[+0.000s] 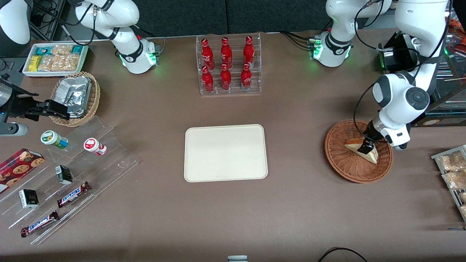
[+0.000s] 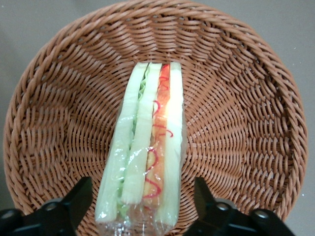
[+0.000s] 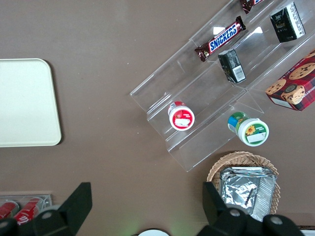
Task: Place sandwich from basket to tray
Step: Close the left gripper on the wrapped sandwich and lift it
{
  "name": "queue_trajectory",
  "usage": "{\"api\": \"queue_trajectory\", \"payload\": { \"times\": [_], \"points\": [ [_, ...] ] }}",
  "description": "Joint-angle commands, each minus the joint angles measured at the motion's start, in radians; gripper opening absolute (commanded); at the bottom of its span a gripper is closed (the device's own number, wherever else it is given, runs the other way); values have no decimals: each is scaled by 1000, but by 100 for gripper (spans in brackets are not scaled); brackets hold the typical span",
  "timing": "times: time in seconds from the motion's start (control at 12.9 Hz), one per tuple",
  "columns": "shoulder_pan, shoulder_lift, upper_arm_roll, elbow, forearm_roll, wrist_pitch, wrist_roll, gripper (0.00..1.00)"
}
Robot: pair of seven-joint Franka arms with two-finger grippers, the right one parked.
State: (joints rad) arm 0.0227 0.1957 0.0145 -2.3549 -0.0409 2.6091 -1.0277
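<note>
- The sandwich [image 1: 360,148], a wrapped wedge, lies in the reddish-brown wicker basket [image 1: 342,165] toward the working arm's end of the table, with the gripper [image 1: 367,146] down over it.
- The fingers stand spread, one on each side of the wedge's end and not yet pinching it; the wrist view shows a gap at each black finger [image 2: 74,204].
- To do this grasp well, I'd say the jaws should close across the bread faces, squarely and gently, since the wrapped sandwich [image 2: 147,147] looks soft and the film may slip.
- After that comes a lift clear of the basket's wall before heading for the cream tray [image 1: 225,153], which lies well apart at mid-table.
- The wrist view shows the layers: green filling and red-orange filling between pale bread, and the weave of the basket [image 2: 246,98].
- Only the front view shows the whole tray and the path to it.
</note>
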Motion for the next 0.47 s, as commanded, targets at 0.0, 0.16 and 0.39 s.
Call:
{"api": "queue_trajectory", "payload": {
  "times": [0.0,0.16,0.39],
  "points": [
    [-9,-7,1,3,-2,-6,-11,0],
    [-12,-28,2,9,4,-41,-8,0],
    [-24,-111,-7,60,6,-201,-18,0]
  ]
}}
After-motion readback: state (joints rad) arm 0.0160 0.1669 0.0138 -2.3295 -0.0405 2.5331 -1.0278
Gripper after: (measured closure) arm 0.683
